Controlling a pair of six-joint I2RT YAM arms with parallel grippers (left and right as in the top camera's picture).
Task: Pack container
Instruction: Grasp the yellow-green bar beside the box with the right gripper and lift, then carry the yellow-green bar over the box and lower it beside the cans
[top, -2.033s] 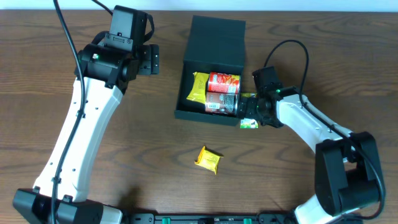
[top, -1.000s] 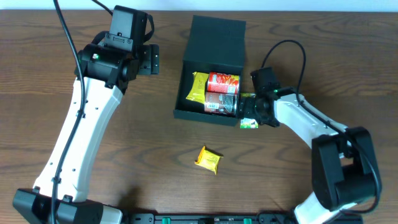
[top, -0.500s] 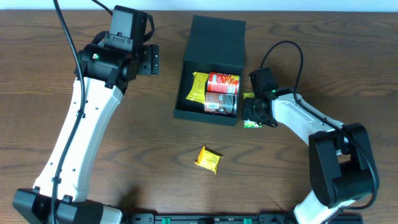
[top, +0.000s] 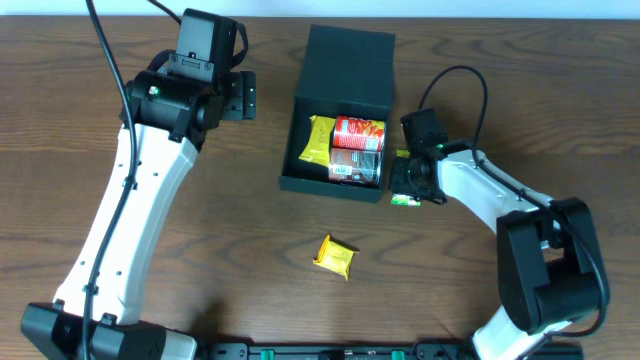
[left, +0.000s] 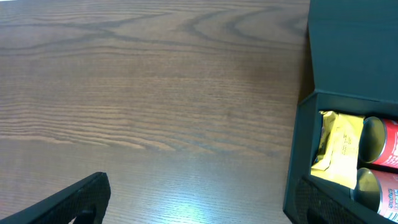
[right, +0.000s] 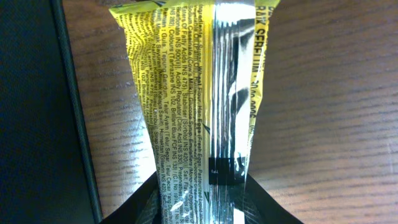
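The container (top: 296, 152) is a dark box, open, its lid (top: 350, 60) flipped back. Inside lie a yellow packet (top: 320, 140), a red can (top: 358, 131) and a second can (top: 357, 166). My right gripper (top: 405, 184) sits just outside the box's right wall, shut on a yellow-green snack packet (top: 404, 200). In the right wrist view that packet (right: 199, 93) runs up from between the black fingers (right: 140, 202), lying on the wood beside the box wall (right: 37, 112). My left gripper (top: 245, 97) hangs open left of the box, holding nothing.
A small yellow packet (top: 336, 256) lies on the wooden table in front of the box. In the left wrist view the box's wall (left: 301, 155) and the yellow packet (left: 339, 146) inside it stand at the right, close to my right-hand finger (left: 348, 208).
The right gripper's jaws have closed onto the yellow-green packet beside the box, and that wrist has shifted slightly. The left arm has stayed still.
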